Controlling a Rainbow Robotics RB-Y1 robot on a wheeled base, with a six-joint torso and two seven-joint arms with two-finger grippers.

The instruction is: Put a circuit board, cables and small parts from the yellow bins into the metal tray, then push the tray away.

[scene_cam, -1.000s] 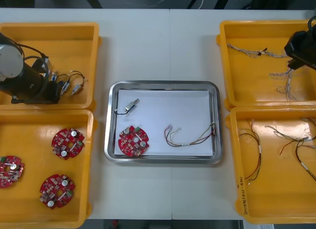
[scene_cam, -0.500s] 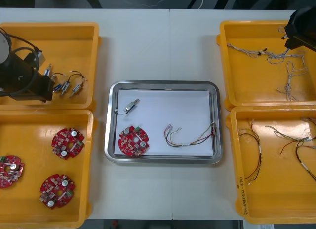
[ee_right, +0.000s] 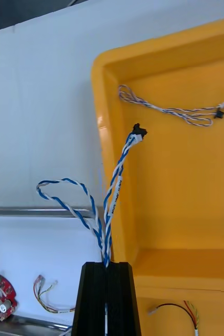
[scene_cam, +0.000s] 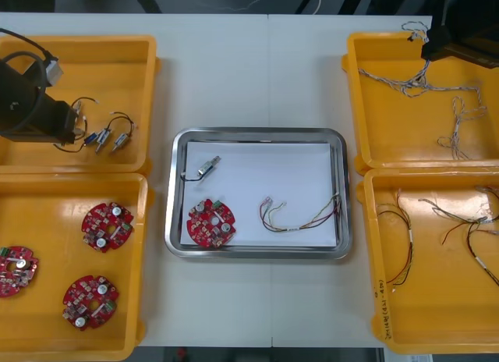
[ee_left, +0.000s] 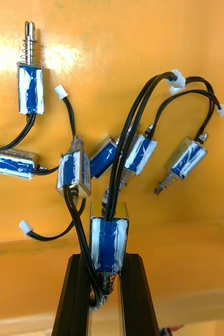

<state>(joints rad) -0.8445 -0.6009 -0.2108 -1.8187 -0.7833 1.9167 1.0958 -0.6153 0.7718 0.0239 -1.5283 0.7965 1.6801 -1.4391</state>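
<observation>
Two things are gripped: a small metal part (ee_left: pixel 108 242) by the left gripper (ee_left: pixel 105 258) over the far left bin (scene_cam: pixel 93 45), a twisted cable (ee_right: pixel 115 186) by the right gripper (ee_right: pixel 106 265) over the far right bin (ee_right: pixel 104 131).

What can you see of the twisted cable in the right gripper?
The twisted cable is a thin blue and white wire pair, pinched between the shut black fingers of the right gripper, above the inner rim of the far right yellow bin. Two runs leave the grip: one goes nearly straight to a small black plug with a white collar, the other bows sideways in a loop over the table. Contact with the bin's other cables cannot be told.
</observation>
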